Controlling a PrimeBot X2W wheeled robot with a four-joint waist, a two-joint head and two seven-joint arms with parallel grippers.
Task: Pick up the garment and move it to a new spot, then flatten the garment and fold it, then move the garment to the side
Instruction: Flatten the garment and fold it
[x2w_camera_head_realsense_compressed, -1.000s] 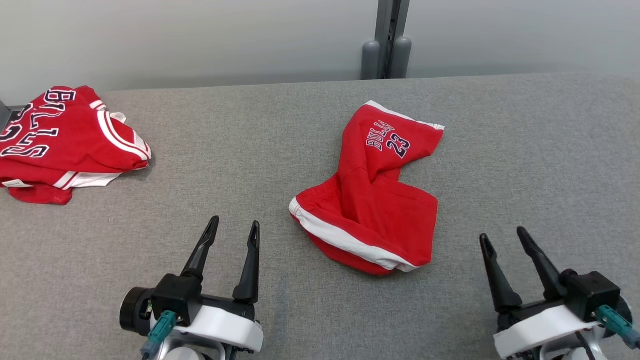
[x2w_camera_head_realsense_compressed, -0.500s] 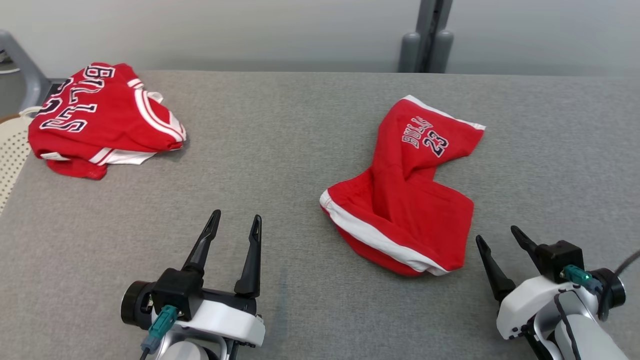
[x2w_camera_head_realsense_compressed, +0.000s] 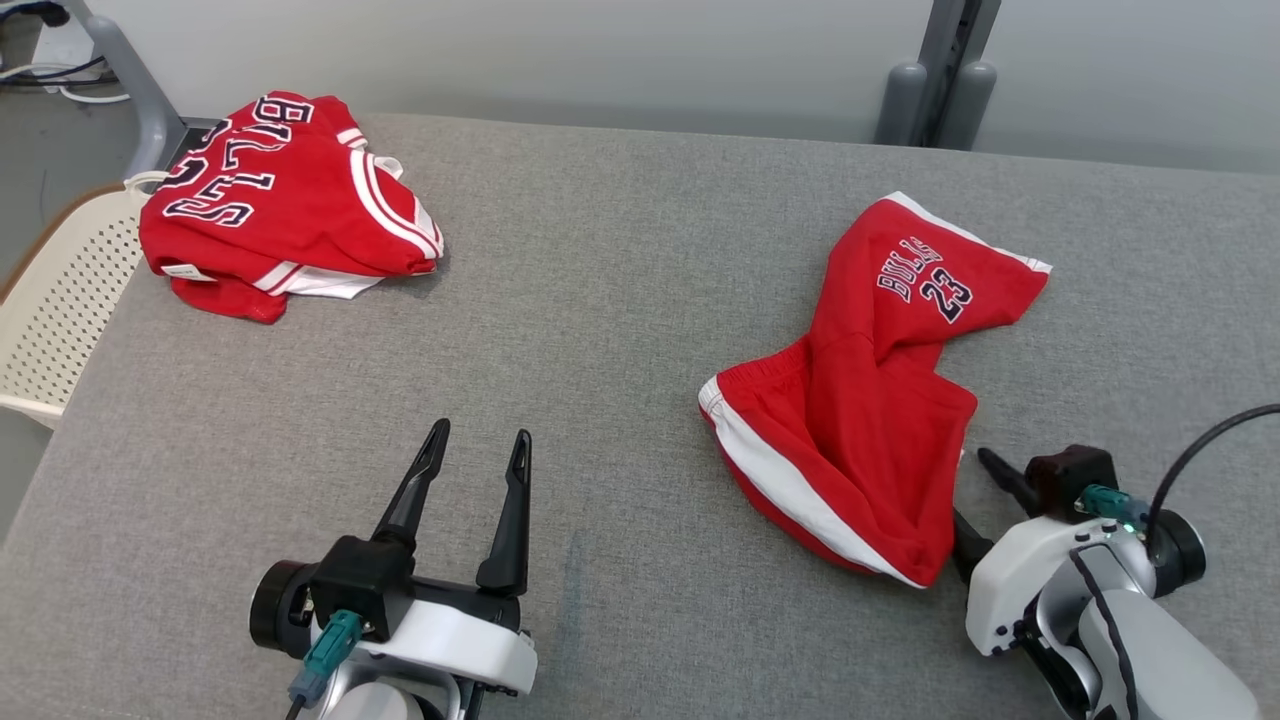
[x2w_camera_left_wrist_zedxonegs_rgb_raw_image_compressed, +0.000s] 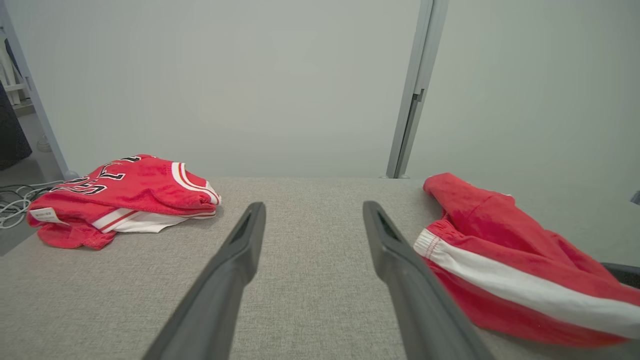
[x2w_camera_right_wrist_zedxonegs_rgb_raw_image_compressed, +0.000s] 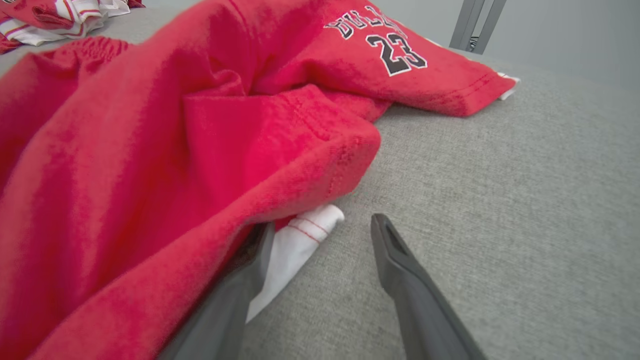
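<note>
The red shorts looked light, soft and floppy, best pinched at the near-right hem, where the right claw gaped wide. The left claw stood wide, empty.

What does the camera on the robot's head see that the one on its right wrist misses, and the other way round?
Head view adds: the left jaws, open over the bare grey table, and a cream perforated plastic object past its left edge.
Right wrist view adds: a white hem corner peeking from under the shorts, at the open right jaws.
Both share: the red BULLS 23 shorts, the other red garment, the table.
</note>
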